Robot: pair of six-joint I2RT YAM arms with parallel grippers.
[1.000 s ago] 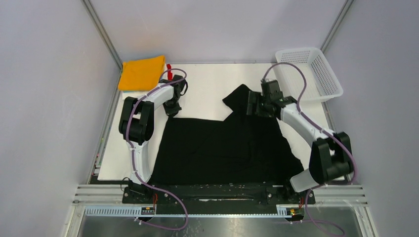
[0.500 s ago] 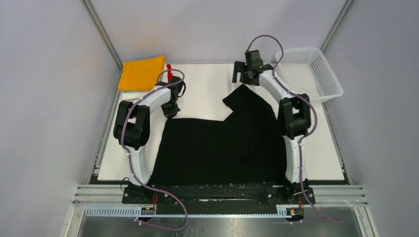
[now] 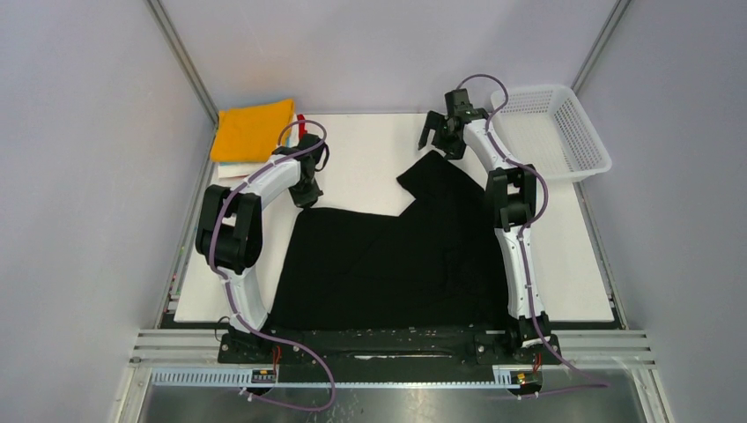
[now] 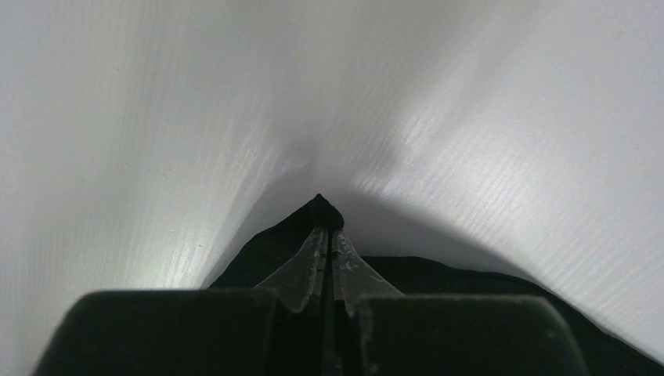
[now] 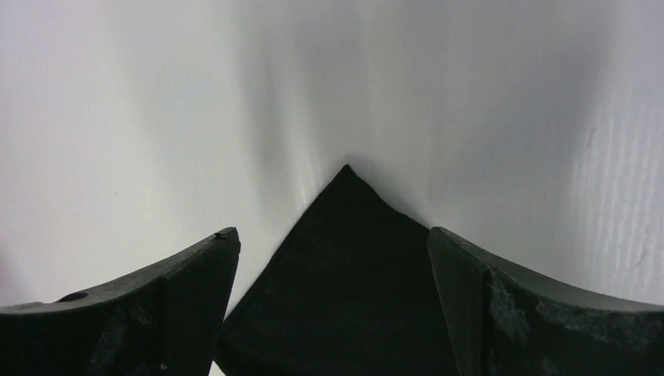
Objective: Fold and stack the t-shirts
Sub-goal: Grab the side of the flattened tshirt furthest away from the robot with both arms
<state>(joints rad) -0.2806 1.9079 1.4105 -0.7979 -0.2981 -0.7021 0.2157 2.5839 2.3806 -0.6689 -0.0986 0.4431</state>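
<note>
As the black t-shirt (image 3: pixel 388 260) lies spread across the white surface (image 3: pixel 370 145), you see from above a folded orange-yellow shirt (image 3: pixel 254 129) at the far left corner. At your left wrist, the left fingers (image 4: pixel 301 270) pinch a black corner. At your right wrist, the right fingers (image 5: pixel 196 282) stand parted, a shirt tip between them.

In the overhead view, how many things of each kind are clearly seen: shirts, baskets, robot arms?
Shirts: 2 (black t-shirt, orange-yellow folded shirt; the layers partly hidden under it are not counted)
Baskets: 1 (white mesh basket)
Robot arms: 2 (left arm, right arm)
Total: 5
</note>
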